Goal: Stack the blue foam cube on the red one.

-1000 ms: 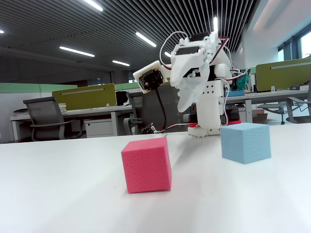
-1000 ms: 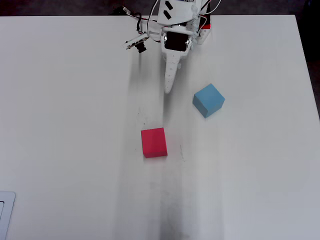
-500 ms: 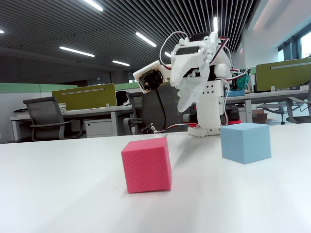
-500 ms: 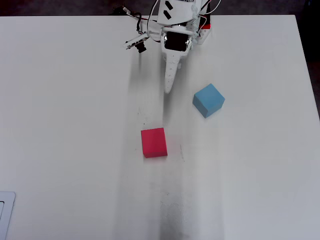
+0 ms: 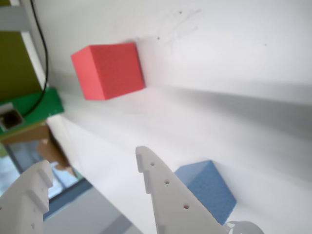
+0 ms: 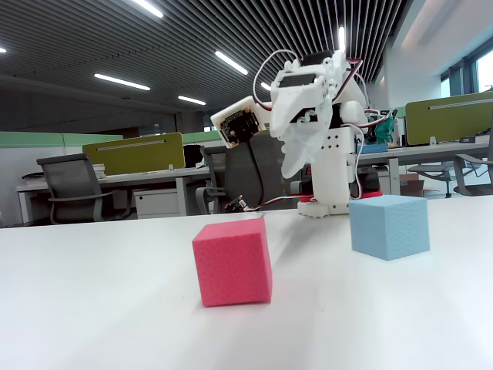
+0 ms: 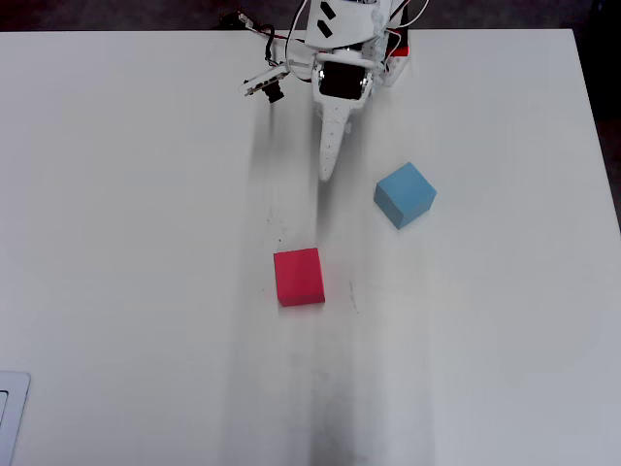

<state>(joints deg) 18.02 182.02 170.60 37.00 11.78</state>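
Note:
The red one (image 7: 299, 277) rests on the white table near its middle, and in the fixed view the red one (image 6: 233, 262) is nearest the camera. The blue foam cube (image 7: 405, 194) sits apart from it, up and to the right in the overhead view, and it shows as the blue foam cube (image 6: 389, 226) at the right of the fixed view. My gripper (image 7: 327, 175) hangs above the table between the arm's base and the cubes, touching neither. In the wrist view my gripper (image 5: 92, 161) is open with nothing between its fingers, the red one (image 5: 109, 70) ahead and the blue foam cube (image 5: 207, 190) beside one finger.
The arm's base (image 7: 349, 44) stands at the table's far edge in the overhead view. A white table (image 7: 146, 243) surrounds both cubes. Office chairs and desks (image 6: 115, 181) lie beyond the table in the fixed view.

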